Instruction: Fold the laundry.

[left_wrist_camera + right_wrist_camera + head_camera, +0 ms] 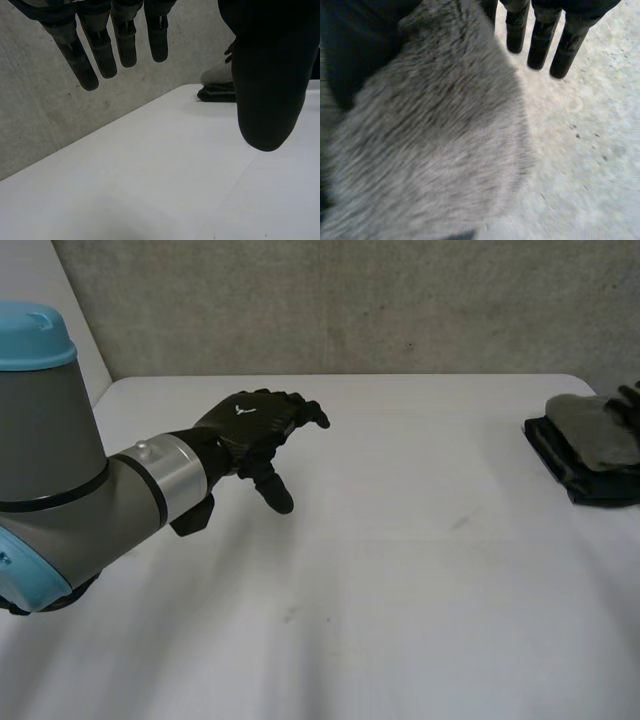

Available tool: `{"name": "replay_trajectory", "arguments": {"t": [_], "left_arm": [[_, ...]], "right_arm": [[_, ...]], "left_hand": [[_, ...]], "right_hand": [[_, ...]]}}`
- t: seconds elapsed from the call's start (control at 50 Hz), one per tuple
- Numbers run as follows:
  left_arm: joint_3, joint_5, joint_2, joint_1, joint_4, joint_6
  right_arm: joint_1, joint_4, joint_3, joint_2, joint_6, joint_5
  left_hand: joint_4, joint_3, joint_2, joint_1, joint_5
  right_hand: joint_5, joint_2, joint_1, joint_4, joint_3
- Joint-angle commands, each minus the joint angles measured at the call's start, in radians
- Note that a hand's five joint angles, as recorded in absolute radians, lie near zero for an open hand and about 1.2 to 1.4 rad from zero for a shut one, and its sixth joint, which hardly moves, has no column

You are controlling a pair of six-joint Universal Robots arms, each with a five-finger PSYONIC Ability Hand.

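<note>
head view: at the far left the grey left arm (60, 470) with light-blue caps reaches in over a white tabletop (400, 570). its black left hand (250, 430) hovers above the bare surface left of centre, back of the hand up, thumb pointing down toward the tabletop. in the left wrist view its fingers (125, 47) hang straight and spread, the thumb (270, 75) well apart from them, and they hold nothing. a speckled grey wall (350, 300) runs behind the tabletop.

at the far right edge of the tabletop, well apart from the left hand, sits the laundry: a folded grey cloth (595, 430) lying on top of a folded dark cloth (590, 485), stacked flat.

in the right wrist view the right hand (540, 42) is over that stack. the fuzzy grey cloth (435, 150) lies under its palm. its fingers (516, 35) are straight, side by side, reaching past the far edge of the cloth and not curled round it; they grip nothing that can be seen
</note>
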Motion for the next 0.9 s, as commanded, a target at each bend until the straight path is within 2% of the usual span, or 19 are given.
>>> {"name": "replay_trajectory", "arguments": {"t": [0.02, 0.14, 0.22, 0.24, 0.3, 0.46, 0.54, 0.62, 0.7, 0.82, 0.9], "left_arm": [[0.0, 0.0, 0.012, -0.001, -0.001, -0.006], [0.002, -0.002, 0.047, -0.001, -0.001, -0.008], [0.003, -0.002, 0.096, 0.003, 0.001, -0.023], [0.005, -0.002, 0.119, 0.011, 0.002, -0.035], [0.005, -0.011, 0.154, 0.014, 0.009, -0.054], [-0.038, -0.189, 0.259, 0.113, 0.082, -0.084], [-0.08, -0.235, 0.286, 0.161, 0.107, -0.083], [-0.113, -0.229, 0.288, 0.166, 0.108, -0.078], [-0.136, -0.23, 0.288, 0.166, 0.108, -0.078], [-0.153, -0.23, 0.289, 0.173, 0.113, -0.084], [-0.202, -0.23, 0.288, 0.175, 0.157, -0.092]], "right_arm": [[-0.005, 0.108, 0.059, -0.219, 0.069, 0.083], [0.032, 0.163, 0.075, -0.414, 0.236, 0.134], [0.127, 0.228, 0.098, -0.524, 0.356, 0.239], [0.172, 0.253, 0.118, -0.554, 0.394, 0.29], [0.257, 0.289, 0.158, -0.598, 0.434, 0.353], [0.551, 0.311, 0.422, -0.776, 0.601, 0.659], [0.656, 0.277, 0.535, -0.822, 0.663, 0.749], [0.728, 0.191, 0.649, -0.847, 0.668, 0.807], [0.748, 0.087, 0.724, -0.9, 0.666, 0.861], [0.743, 0.047, 0.761, -0.937, 0.657, 0.887], [0.734, 0.022, 0.815, -0.954, 0.66, 0.875]], "left_hand": [[0.021, 0.013, 0.017, 0.024, 0.031], [0.021, 0.013, 0.017, 0.024, 0.031], [0.018, 0.011, 0.014, 0.021, 0.028], [0.018, 0.011, 0.014, 0.021, 0.028], [0.015, 0.008, 0.011, 0.019, 0.025], [-0.02, -0.028, -0.024, -0.017, -0.01], [-0.073, -0.08, -0.077, -0.07, -0.063], [-0.097, -0.104, -0.1, -0.093, -0.086], [-0.135, -0.142, -0.138, -0.131, -0.124], [-0.161, -0.168, -0.165, -0.158, -0.151], [-0.162, -0.169, -0.166, -0.158, -0.152]], "right_hand": [[-0.14, -0.102, -0.051, -0.11, -0.106], [-0.14, -0.102, -0.051, -0.11, -0.106], [-0.14, -0.102, -0.051, -0.11, -0.106], [-0.14, -0.102, -0.051, -0.11, -0.106], [-0.14, -0.102, -0.051, -0.11, -0.106], [-0.14, -0.102, -0.051, -0.11, -0.106], [-0.14, -0.102, -0.051, -0.11, -0.106], [-0.14, -0.102, -0.051, -0.11, -0.106], [-0.14, -0.102, -0.051, -0.11, -0.106], [-0.14, -0.102, -0.051, -0.11, -0.106], [-0.14, -0.102, -0.051, -0.11, -0.106]]}}
